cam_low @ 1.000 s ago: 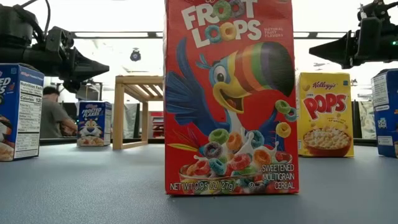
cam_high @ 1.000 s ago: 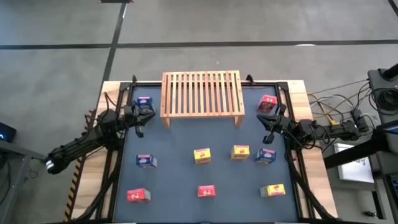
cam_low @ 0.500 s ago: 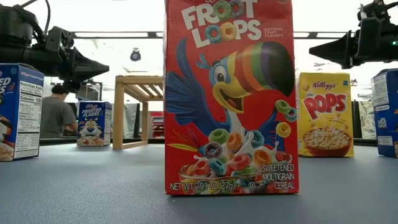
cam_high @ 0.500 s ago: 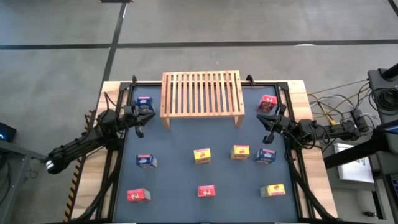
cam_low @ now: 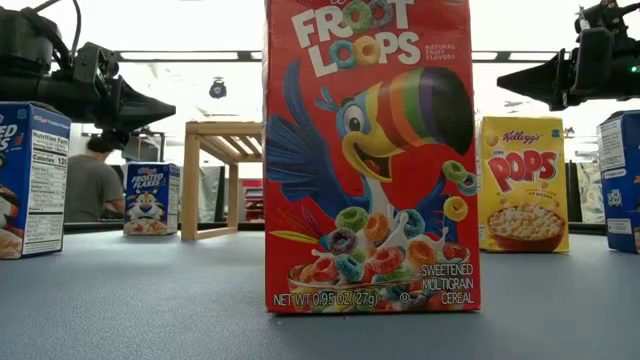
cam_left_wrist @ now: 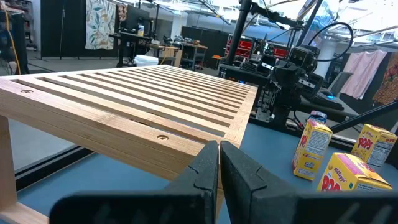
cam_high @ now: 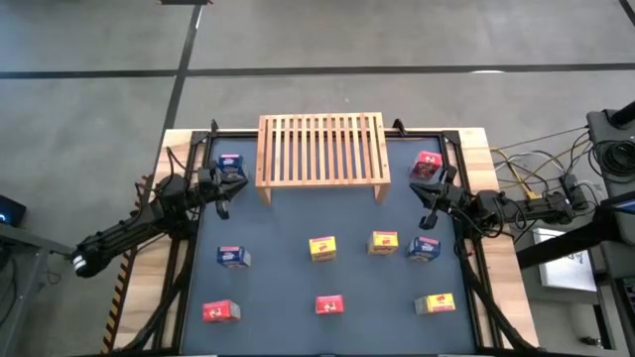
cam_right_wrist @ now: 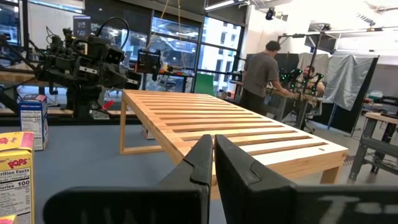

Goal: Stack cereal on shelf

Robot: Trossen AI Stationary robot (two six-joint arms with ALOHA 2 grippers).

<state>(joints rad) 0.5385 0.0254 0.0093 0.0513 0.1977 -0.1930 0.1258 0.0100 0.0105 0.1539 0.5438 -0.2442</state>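
Cereal boxes [cam_high: 322, 248] and both arms stay unmoved.

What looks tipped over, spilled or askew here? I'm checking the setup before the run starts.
Nothing stands out. The cereal boxes stand apart on the table, none on the wooden rack, which sits square at the far edge. Nothing is spilled.

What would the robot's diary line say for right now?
shelf: bare | cereal boxes: all on table | left gripper: shut, empty, beside shelf | right gripper: shut, empty, beside shelf
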